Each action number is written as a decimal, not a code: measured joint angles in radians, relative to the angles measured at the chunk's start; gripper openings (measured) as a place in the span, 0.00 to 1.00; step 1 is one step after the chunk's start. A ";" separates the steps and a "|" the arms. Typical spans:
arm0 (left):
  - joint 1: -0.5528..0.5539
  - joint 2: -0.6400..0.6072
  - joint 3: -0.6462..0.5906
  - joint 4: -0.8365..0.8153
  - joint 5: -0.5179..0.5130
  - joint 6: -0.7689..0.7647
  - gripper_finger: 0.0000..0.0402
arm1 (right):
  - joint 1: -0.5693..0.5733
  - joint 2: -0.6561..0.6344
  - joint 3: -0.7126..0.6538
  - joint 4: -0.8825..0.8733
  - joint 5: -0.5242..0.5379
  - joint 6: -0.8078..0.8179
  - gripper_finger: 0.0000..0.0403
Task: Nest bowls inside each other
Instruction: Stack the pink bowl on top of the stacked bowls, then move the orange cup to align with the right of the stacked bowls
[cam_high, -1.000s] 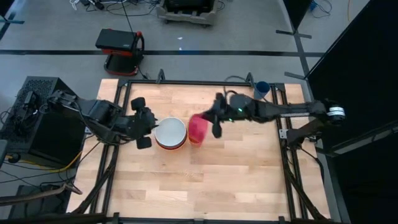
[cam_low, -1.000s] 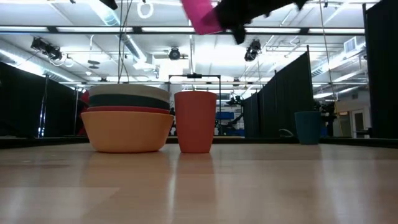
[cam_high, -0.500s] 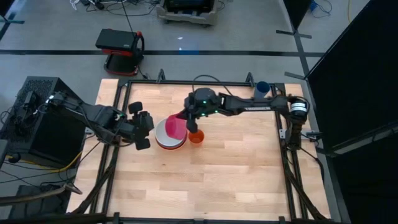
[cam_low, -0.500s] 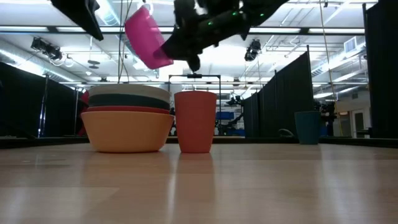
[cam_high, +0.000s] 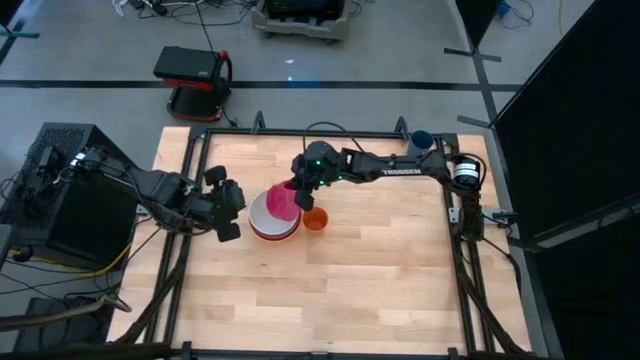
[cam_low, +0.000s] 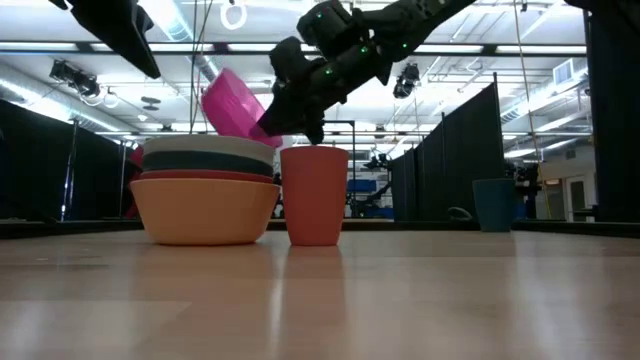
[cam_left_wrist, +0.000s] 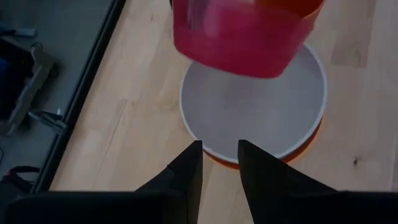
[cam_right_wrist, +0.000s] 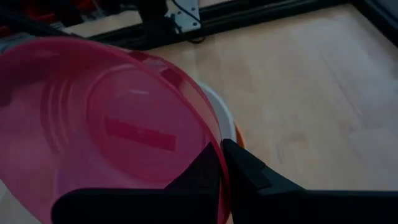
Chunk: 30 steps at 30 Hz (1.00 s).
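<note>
Magenta-pink bowl (cam_high: 283, 202) pinched at its rim by the right tool (cam_high: 304, 195), tilted over the stack.

White bowl (cam_high: 262, 215) tops the nested stack on the wooden desk (cam_high: 380, 270), with teal-blue (cam_low: 205, 163), red (cam_low: 205, 177) and orange (cam_low: 205, 210) bowls beneath it. The pink bowl hangs just above the white one, its rim clenched between the right tool's fingers, beside a small orange cup (cam_high: 316, 220). The left tool (cam_high: 228, 205) waits just beside the stack, fingers slightly apart and grasping nothing.
</note>
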<state>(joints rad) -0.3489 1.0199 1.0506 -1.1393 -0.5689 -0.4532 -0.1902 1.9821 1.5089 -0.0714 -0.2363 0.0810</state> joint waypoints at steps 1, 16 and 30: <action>0.000 0.000 -0.001 0.003 0.000 0.000 0.25 | 0.000 0.001 0.000 -0.002 0.000 -0.002 0.01; 0.000 0.000 -0.010 0.028 0.001 0.005 0.27 | -0.003 0.012 0.000 -0.021 -0.003 -0.010 0.15; 0.000 0.000 -0.057 0.118 0.023 0.041 0.27 | -0.002 -0.053 0.000 -0.205 0.021 -0.018 0.31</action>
<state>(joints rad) -0.3492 1.0197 0.9935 -1.0212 -0.5458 -0.4117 -0.1926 1.9291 1.5089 -0.2766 -0.2155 0.0629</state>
